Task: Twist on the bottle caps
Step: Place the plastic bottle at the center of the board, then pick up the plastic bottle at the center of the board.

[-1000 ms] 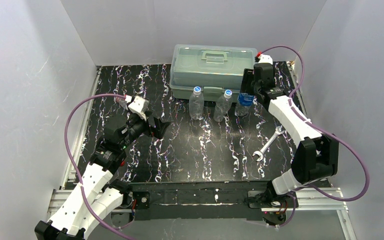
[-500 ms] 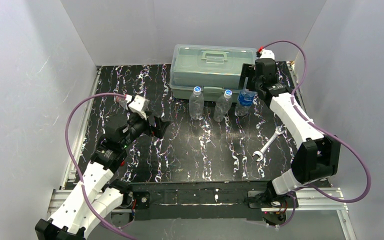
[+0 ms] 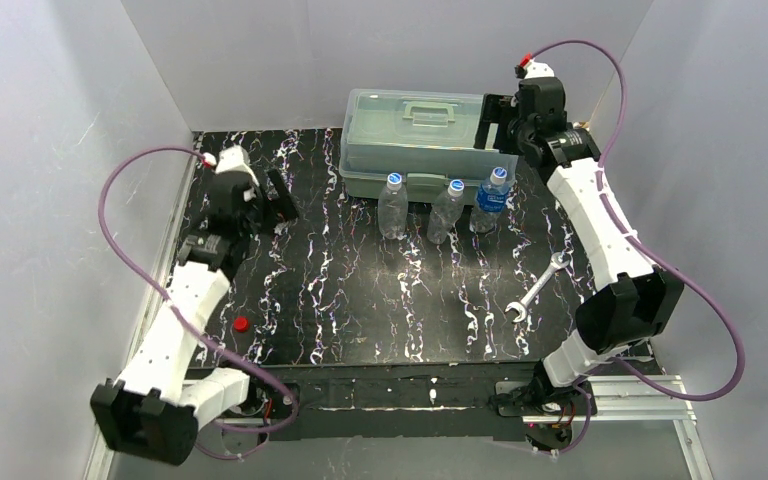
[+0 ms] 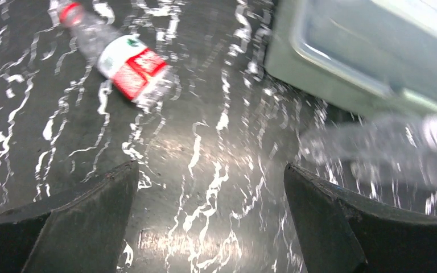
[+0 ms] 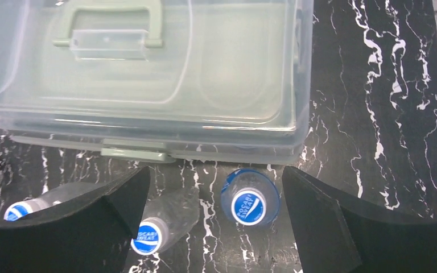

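Note:
Three small clear bottles stand in front of the box, each with a blue and white cap. The blue-label bottle point(image 3: 491, 197) is on the right and shows in the right wrist view point(image 5: 249, 200), beside a plain bottle point(image 5: 168, 219). My right gripper point(image 3: 491, 122) point(image 5: 216, 173) is open and empty above them, over the box's right end. A red-label bottle point(image 4: 131, 65) lies on its side ahead of my open, empty left gripper point(image 4: 210, 170) point(image 3: 281, 196). It does not show in the top view. A loose red cap point(image 3: 241, 323) lies near the table's front left.
A large translucent lidded box point(image 3: 425, 140) stands at the back centre. A silver wrench point(image 3: 536, 289) lies at the right. White walls close in the left, back and right sides of the black marbled table point(image 3: 380, 300).
My right gripper has come off the blue-label bottle's top and risen back over the box. My left arm has swung to the back left, uncovering the red cap.

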You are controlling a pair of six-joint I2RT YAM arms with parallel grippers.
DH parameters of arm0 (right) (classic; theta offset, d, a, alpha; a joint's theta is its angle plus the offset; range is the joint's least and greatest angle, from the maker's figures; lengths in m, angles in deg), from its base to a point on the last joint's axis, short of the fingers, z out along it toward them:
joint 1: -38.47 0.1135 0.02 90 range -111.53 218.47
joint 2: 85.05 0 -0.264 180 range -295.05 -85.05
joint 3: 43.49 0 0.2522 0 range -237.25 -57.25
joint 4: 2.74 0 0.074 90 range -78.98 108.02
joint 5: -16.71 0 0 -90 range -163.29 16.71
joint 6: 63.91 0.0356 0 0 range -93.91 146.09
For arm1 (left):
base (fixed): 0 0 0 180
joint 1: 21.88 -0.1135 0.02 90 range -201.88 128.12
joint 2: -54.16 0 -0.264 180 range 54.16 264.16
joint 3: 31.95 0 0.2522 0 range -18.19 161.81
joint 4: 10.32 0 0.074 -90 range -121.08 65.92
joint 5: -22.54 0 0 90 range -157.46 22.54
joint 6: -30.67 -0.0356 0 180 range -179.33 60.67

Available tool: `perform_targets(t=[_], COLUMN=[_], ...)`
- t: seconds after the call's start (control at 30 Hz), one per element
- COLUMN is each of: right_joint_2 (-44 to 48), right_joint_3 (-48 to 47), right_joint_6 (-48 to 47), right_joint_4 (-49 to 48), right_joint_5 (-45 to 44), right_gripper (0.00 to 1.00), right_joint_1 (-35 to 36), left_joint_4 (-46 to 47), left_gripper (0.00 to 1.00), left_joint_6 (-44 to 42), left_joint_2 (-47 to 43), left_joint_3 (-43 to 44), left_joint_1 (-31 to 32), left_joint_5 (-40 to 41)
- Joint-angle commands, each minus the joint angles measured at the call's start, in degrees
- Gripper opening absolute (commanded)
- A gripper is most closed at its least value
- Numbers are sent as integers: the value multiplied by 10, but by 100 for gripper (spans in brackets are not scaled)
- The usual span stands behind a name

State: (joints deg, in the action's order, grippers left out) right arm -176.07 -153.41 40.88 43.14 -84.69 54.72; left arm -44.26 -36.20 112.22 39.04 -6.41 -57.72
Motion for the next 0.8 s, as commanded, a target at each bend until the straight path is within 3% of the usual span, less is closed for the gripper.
perform_targets(t=[0.0, 0.33, 0.77], right_joint_2=[-8, 21, 37], right_joint_3=[-75, -79, -98], right_joint_6=[-4, 3, 2], right_joint_4=[75, 85, 96], right_joint_5=[30, 63, 104], right_gripper=[96, 98, 98], right_joint_1=[23, 72, 72], left_joint_4=[-89, -125, -165], left_gripper=[98, 98, 98], left_joint_6=[107, 180, 194], left_joint_2=[101, 363, 533], left_joint_3=[73, 229, 343], left_joint_1=[-74, -126, -174], left_joint_5=[25, 58, 96])
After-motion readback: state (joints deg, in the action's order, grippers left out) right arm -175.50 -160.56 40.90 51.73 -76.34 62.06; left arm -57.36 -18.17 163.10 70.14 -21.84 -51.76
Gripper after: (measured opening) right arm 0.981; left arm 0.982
